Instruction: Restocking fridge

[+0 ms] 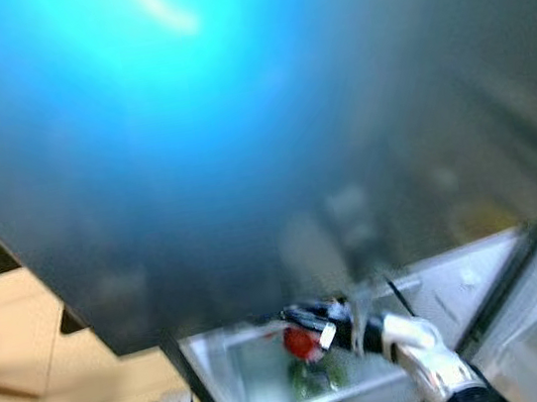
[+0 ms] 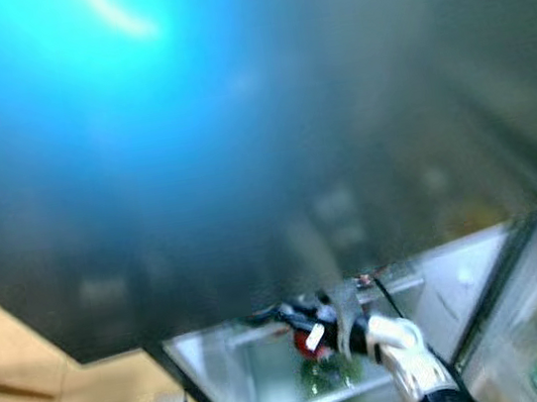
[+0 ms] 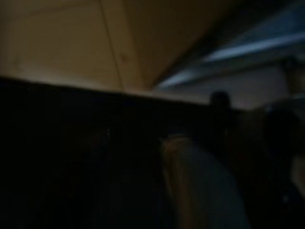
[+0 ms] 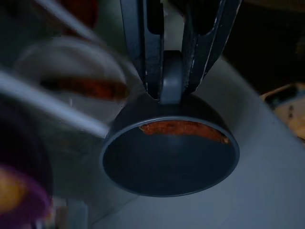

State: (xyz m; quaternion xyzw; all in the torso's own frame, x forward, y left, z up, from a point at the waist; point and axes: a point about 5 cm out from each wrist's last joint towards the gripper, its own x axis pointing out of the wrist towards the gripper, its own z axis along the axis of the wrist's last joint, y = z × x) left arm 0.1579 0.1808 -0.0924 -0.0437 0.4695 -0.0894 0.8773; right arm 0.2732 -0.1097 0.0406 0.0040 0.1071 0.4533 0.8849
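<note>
Our left arm hangs idle in the dark, and we cannot tell how its fingers stand. Our right arm reaches forward into the open fridge's clear drawer (image 1: 267,401), where the right gripper (image 4: 172,81) pinches a dark grey bowl (image 4: 169,155) by its handle.

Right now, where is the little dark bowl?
The dark bowl is pinched by its handle in the right gripper, held over the fridge drawer, low in the head views.
</note>
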